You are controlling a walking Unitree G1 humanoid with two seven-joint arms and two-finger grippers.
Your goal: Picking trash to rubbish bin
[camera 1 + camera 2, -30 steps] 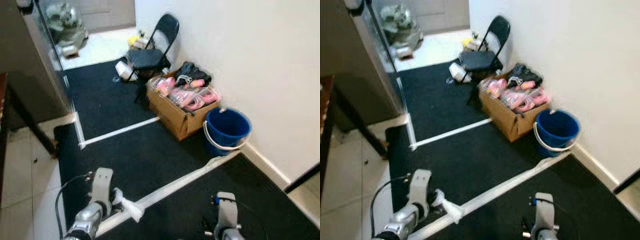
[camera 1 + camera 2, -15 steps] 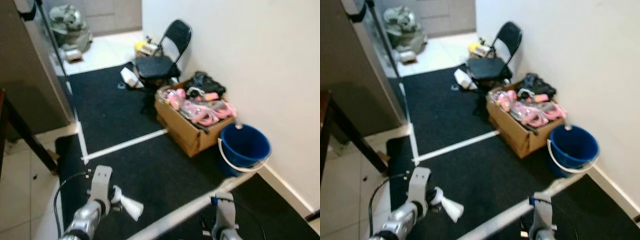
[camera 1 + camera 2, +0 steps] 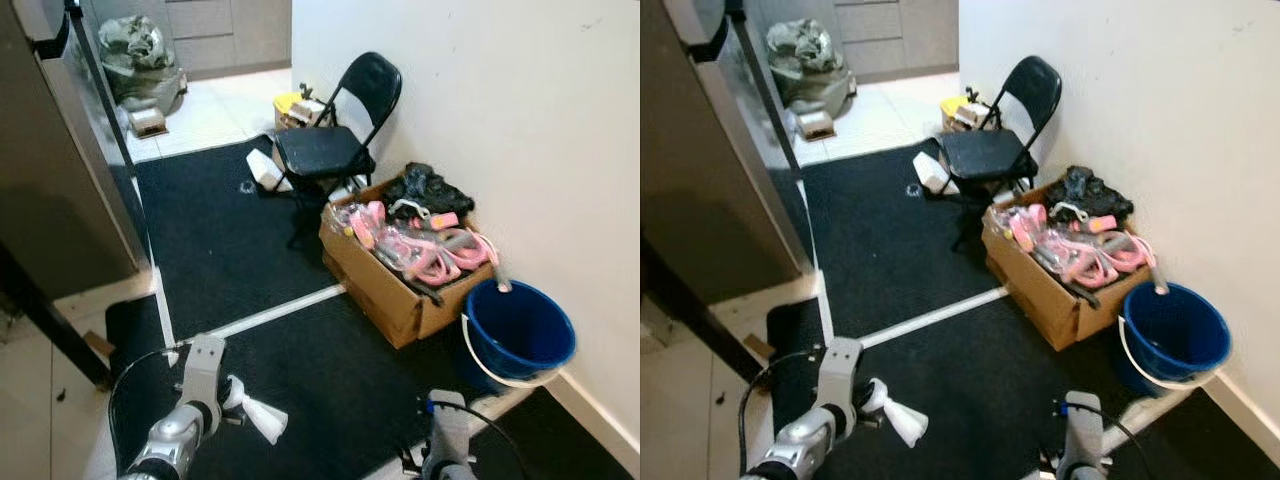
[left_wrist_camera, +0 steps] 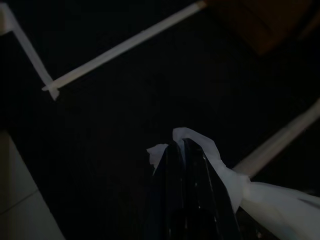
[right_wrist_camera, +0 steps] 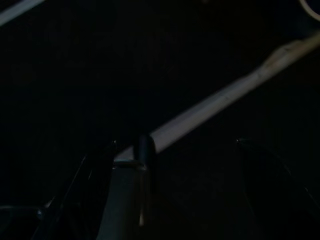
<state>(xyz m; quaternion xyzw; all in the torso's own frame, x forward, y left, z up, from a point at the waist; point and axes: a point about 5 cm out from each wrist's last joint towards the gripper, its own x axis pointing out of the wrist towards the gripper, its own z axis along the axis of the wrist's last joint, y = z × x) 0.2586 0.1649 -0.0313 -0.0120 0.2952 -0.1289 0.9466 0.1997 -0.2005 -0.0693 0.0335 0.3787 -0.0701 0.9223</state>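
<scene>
A crumpled white tissue [image 3: 256, 413] hangs from my left gripper [image 3: 232, 398], low over the black carpet at the lower left. In the left wrist view the two black fingers [image 4: 175, 165] are pressed together, with the tissue [image 4: 227, 177] wrapped over their tips. A blue bucket [image 3: 520, 332] with a white handle stands by the wall at the right, well away from the tissue. My right gripper [image 5: 125, 152] hangs idle over the carpet, near a white tape line.
A cardboard box [image 3: 385, 295] of pink items sits beside the bucket, with a black folding chair [image 3: 335, 145] behind it. A tall dark cabinet [image 3: 50, 170] lines the left. A grey sack [image 3: 140, 55] lies on the far tiles. White tape lines [image 3: 275, 312] cross the carpet.
The whole picture has shifted, so the camera has moved; the bucket, box and chair now sit lower and further right. The tissue stays held in my left gripper.
</scene>
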